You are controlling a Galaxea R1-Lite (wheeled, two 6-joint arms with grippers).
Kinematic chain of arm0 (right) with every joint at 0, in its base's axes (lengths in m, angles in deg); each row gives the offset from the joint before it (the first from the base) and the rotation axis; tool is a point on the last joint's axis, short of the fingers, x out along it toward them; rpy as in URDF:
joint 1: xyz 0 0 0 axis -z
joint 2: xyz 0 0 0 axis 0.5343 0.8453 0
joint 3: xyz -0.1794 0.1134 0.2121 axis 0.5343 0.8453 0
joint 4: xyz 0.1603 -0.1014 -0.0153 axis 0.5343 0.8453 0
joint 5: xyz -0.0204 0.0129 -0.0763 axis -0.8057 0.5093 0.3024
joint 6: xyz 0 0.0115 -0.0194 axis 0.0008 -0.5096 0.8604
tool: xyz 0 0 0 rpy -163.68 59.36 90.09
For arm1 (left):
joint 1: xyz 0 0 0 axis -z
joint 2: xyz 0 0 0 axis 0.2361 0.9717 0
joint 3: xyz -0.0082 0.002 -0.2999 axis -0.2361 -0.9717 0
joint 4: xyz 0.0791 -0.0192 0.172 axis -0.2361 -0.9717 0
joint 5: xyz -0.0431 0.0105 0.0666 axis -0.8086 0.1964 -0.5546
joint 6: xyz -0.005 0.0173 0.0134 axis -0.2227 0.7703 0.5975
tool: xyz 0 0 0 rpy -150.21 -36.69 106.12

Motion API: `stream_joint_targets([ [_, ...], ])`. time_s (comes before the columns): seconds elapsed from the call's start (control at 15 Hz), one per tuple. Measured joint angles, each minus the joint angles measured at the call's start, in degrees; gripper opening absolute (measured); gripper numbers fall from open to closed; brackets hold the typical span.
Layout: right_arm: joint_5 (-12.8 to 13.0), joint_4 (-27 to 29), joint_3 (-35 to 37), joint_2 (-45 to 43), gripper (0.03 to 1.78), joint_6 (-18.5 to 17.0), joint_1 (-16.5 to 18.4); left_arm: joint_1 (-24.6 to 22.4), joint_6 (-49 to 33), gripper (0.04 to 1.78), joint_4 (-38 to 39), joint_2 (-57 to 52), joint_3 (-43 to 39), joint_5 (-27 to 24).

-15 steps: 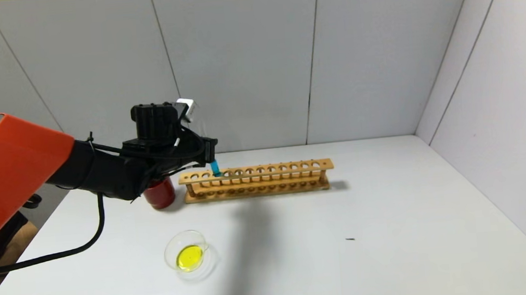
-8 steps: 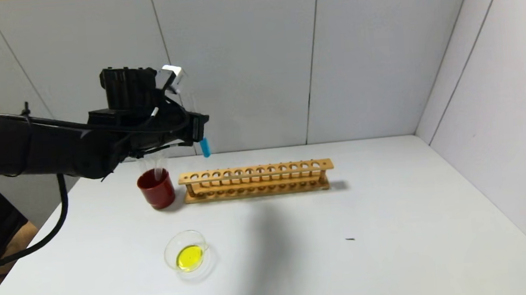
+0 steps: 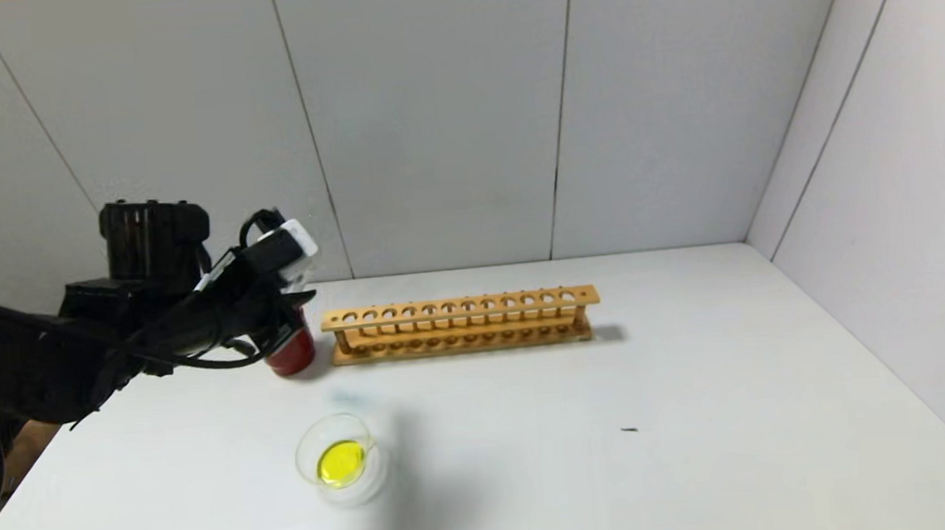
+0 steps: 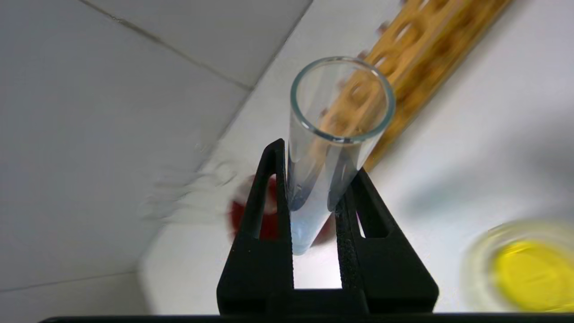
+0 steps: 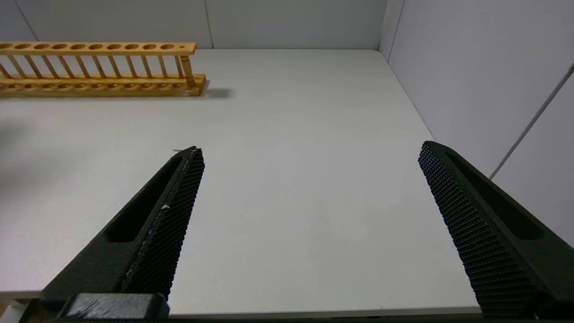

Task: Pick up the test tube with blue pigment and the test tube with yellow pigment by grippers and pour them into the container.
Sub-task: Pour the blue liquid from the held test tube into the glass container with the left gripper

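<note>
Clear glass fills my left wrist camera: the test tube with blue pigment [image 4: 334, 148] sits clamped between the two black fingers [image 4: 264, 215] of my left end effector [image 4: 314, 188], open mouth facing the wrist camera, with a pale bluish tint showing low in the tube near the grip. From the head camera I see that left end effector [image 3: 288, 299] held above the far left part of the white bench [image 3: 616, 421], in front of the dark red cup [image 3: 291, 352], though the tube itself is too hidden by the arm there for me to pick out. The container [image 3: 341, 460], a shallow clear dish holding a yellow pool, stands on the bench nearer to me than the cup and apart from the arm; it also appears blurred at the edge of the left wrist view [image 4: 524, 269]. The wooden rack [image 3: 460, 324] runs along the back of the bench just beside the red cup, and I can make out no tube in its holes. My right end effector [image 5: 309, 166] hangs over the near right part of the bench with its textured fingers spread wide and nothing between them; the rack's end [image 5: 101, 67] shows far off in that view.
</note>
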Motion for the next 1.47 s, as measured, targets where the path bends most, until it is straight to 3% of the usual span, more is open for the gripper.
stream_joint_targets([
  [0.13,0.0,0.0,0.0,0.0,1.75,0.0,0.0,-2.0,11.2,0.32,5.1,0.2,-2.9,-0.5],
  [0.53,0.0,0.0,0.0,0.0,1.75,0.0,0.0,-1.4,37.4,0.32,5.7,0.2,-7.9,-7.4],
  [0.73,0.0,0.0,0.0,0.0,1.75,0.0,0.0,-1.6,41.1,0.32,5.7,-0.5,-11.1,-8.6],
  [1.0,0.0,0.0,0.0,0.0,1.75,0.0,0.0,-3.7,53.6,0.32,5.6,-3.0,-14.2,-8.8],
  [1.47,0.0,0.0,0.0,0.0,1.75,0.0,0.0,-4.4,62.9,0.32,5.2,-4.3,-16.2,-8.5],
])
